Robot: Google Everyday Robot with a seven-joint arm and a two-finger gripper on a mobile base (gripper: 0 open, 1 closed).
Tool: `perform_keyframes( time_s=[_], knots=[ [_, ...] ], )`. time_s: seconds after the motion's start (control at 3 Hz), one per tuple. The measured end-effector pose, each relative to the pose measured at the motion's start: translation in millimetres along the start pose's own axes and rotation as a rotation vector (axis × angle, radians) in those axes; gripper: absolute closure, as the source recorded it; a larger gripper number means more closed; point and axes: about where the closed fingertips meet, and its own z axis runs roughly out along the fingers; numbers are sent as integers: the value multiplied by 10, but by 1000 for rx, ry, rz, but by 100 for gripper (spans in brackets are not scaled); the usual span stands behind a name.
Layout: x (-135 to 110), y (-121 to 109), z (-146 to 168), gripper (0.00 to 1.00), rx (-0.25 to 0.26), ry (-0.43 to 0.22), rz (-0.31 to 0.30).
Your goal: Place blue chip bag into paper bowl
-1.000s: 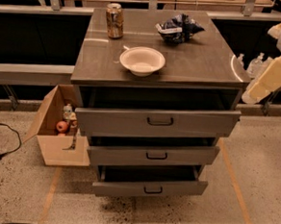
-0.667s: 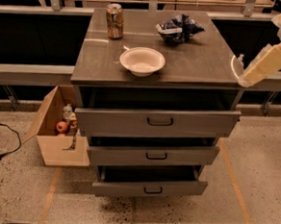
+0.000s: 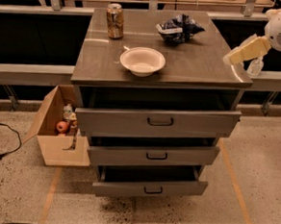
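Reaching is the step in hand. At the desk [image 3: 206,65] front the paper bowl [image 3: 142,61] stands empty; at its 3 o'clock, off the desk edge, hangs the pincer [image 3: 254,63], without the bag, and how open it is I cannot tell. The blue chip bag [image 3: 179,28] lies at the bowl's 1 o'clock. Compared with a second ago, the pincer is about as high.

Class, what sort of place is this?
Probably a robot test lab: taped floor lines around a drawer cabinet, a cardboard box of small items, the gripper at the cabinet's right edge.

Countertop [image 3: 197,60] bears can [image 3: 115,20], paper bowl [image 3: 142,61], blue chip bag [image 3: 177,27]; claw [image 3: 240,58] at corner.
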Motion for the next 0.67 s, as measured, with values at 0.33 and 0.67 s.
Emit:
perform_keyframes(
  time_s=[0.33, 0.67],
  knots=[
    [-3, 8, -4, 0, -2, 1, -1],
    [-4, -13, 79, 0, 25, -11, 11]
  ],
)
